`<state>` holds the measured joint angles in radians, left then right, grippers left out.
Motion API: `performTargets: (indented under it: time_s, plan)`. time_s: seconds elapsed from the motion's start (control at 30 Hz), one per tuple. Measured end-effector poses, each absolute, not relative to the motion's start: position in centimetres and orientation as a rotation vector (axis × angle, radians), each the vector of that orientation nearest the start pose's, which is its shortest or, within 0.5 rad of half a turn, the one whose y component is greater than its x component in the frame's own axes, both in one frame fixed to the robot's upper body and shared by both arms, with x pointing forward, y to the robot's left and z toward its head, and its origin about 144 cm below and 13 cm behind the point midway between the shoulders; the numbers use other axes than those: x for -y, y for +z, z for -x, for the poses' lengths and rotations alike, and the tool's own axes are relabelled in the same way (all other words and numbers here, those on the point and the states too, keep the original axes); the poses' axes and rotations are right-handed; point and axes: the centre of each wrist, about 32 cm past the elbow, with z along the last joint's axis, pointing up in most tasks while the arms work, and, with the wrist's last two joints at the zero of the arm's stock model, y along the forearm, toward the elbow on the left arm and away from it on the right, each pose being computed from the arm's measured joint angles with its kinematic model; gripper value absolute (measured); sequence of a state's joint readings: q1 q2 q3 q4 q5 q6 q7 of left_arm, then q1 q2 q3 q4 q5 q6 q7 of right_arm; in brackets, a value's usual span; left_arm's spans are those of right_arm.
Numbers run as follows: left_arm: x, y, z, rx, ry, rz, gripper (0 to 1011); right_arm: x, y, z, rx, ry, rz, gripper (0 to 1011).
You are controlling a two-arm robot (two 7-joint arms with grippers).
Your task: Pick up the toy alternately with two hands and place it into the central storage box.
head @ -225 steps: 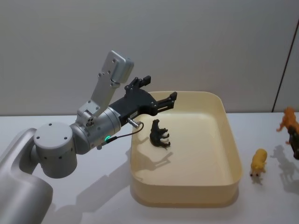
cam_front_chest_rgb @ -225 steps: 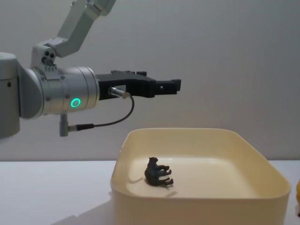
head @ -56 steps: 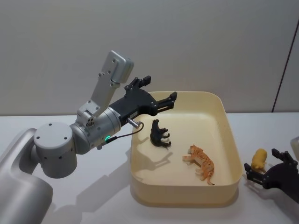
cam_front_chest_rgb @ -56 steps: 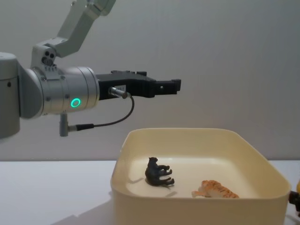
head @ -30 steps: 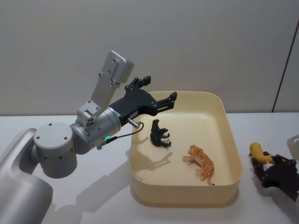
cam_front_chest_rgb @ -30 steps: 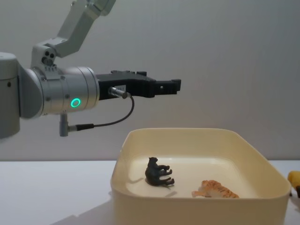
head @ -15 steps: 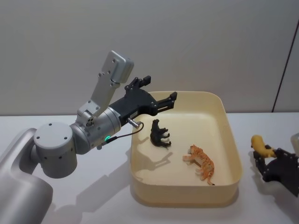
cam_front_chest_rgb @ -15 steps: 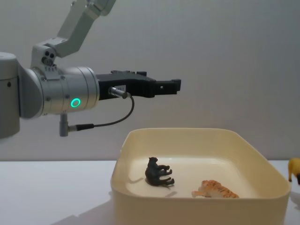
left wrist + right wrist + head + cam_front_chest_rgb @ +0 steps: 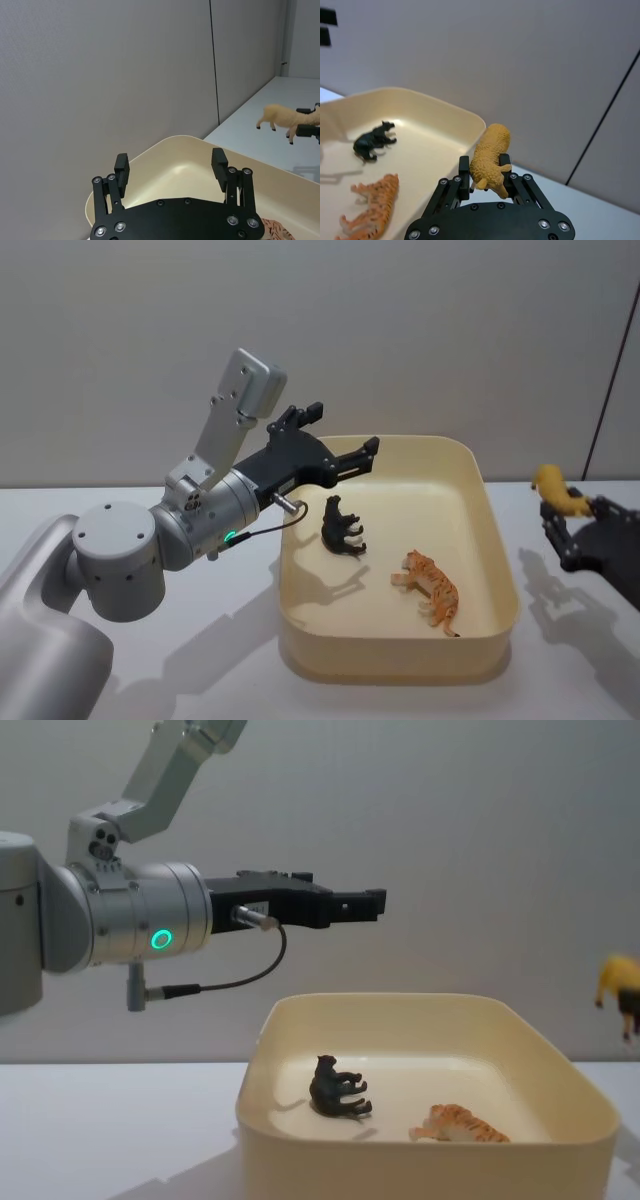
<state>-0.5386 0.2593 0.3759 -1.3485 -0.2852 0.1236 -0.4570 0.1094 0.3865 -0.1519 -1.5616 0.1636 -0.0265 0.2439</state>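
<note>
A yellow sheep toy point(image 9: 555, 487) hangs in the air to the right of the cream storage box point(image 9: 500, 552), above rim height. My right gripper point(image 9: 566, 508) is shut on it. In the right wrist view the sheep toy point(image 9: 490, 159) sits between the black fingers, with the box point(image 9: 445, 103) beyond it. My left gripper point(image 9: 342, 430) hovers open and empty over the box's far left corner. A black animal toy point(image 9: 341, 527) and an orange tiger toy point(image 9: 432, 591) lie on the box floor.
The white table point(image 9: 200, 640) stretches to the left and right of the box. A grey wall stands close behind. The left arm's silver wrist point(image 9: 150, 915) with its green ring light hangs above the table left of the box.
My right gripper has risen from the table beside the box, carrying the yellow sheep toy up above rim height. The left arm has not moved.
</note>
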Motion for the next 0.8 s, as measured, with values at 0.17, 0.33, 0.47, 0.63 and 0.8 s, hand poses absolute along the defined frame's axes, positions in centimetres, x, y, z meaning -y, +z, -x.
performTargets:
  time_s: [0.17, 0.33, 0.47, 0.63, 0.8]
  plan:
    - [-20.9, 126.0, -58.4, 0.148, 0.833, -0.044, 1001, 29.1, 119.5, -49.5, 0.238, -1.139, 0.081, 327]
    - [-20.9, 126.0, -58.4, 0.148, 0.833, -0.044, 1002, 28.4, 120.7, -50.4, 0.239, -1.077, 0.047, 327]
    - [-20.9, 126.0, -58.4, 0.148, 0.833, -0.044, 1002, 27.7, 121.2, -51.3, 0.223, -1.030, 0.041, 327]
    - [-20.9, 126.0, -58.4, 0.148, 0.833, -0.044, 1002, 26.6, 121.3, -52.5, 0.191, -0.980, 0.061, 327]
    - [-20.9, 126.0, -58.4, 0.148, 0.833, -0.044, 1002, 25.7, 121.2, -53.4, 0.170, -0.953, 0.087, 330]
